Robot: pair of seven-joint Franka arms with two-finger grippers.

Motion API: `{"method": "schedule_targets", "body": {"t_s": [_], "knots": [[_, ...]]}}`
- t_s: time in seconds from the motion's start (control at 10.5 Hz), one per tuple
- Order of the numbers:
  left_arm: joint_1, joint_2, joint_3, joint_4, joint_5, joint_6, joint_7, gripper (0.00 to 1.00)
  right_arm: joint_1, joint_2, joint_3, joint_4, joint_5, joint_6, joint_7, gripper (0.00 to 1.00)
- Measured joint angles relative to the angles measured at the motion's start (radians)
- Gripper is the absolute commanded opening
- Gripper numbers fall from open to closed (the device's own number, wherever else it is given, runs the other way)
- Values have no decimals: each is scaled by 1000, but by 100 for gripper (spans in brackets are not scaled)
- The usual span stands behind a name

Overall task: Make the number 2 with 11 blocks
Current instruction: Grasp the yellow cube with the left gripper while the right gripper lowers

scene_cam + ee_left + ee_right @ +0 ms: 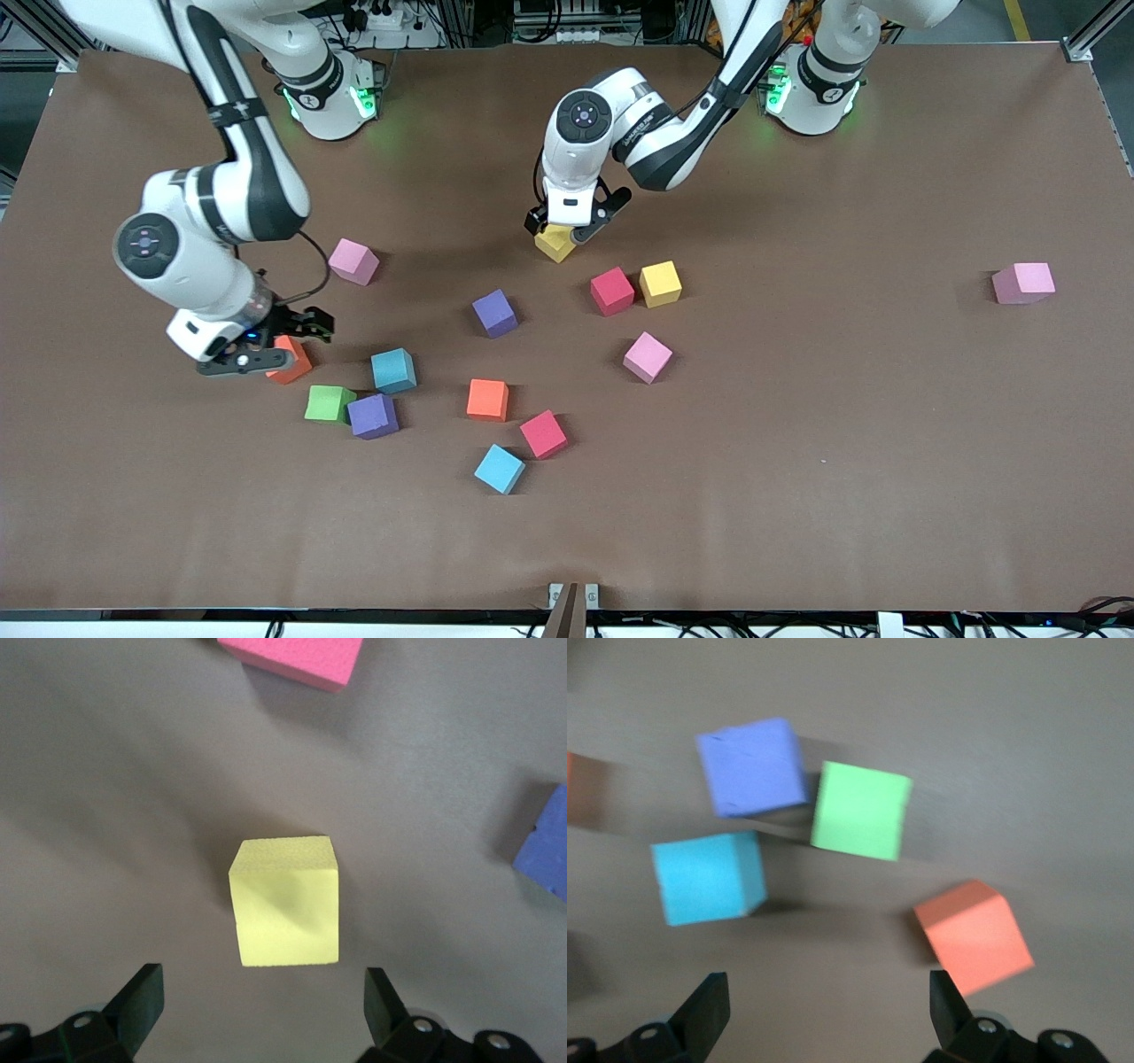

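The blocks lie scattered on the brown table, and no number 2 shows among them. My left gripper (564, 229) hangs open just above a yellow block (555, 245). In the left wrist view that yellow block (285, 902) sits a little ahead of the open gripper (264, 1010), not between its fingers. My right gripper (288, 342) is open and high over the table near an orange block (292, 361). In the right wrist view this orange block (974, 935) lies beyond one fingertip (948, 1005), with nothing inside the gripper (828, 1010).
Close to the right gripper sit teal (393, 370), green (330, 403) and purple (373, 416) blocks. Mid-table lie purple (494, 313), red (612, 291), yellow (661, 283), pink (648, 357), orange (487, 400), red (543, 433) and light blue (500, 469) blocks. Pink blocks (353, 261) (1023, 283) lie apart.
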Motion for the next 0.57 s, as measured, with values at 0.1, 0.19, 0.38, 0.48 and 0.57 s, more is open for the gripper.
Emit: {"method": "schedule_targets", "body": {"t_s": [0.1, 0.19, 0.38, 0.48, 0.57], "knots": [[0, 6, 0, -11, 0, 19, -18, 100, 30, 38, 0, 41, 0, 2, 9, 100], [0, 13, 1, -17, 0, 40, -34, 100, 47, 84, 1, 82, 0, 4, 16, 100], [-4, 38, 0, -26, 13, 99, -71, 100, 54, 173, 0, 147, 1, 10, 16, 100], [-14, 54, 0, -27, 21, 117, -82, 100, 58, 207, 0, 169, 1, 12, 16, 100], [-23, 69, -1, -27, 21, 134, -85, 100, 66, 232, 1, 185, 11, 13, 17, 100]]}}
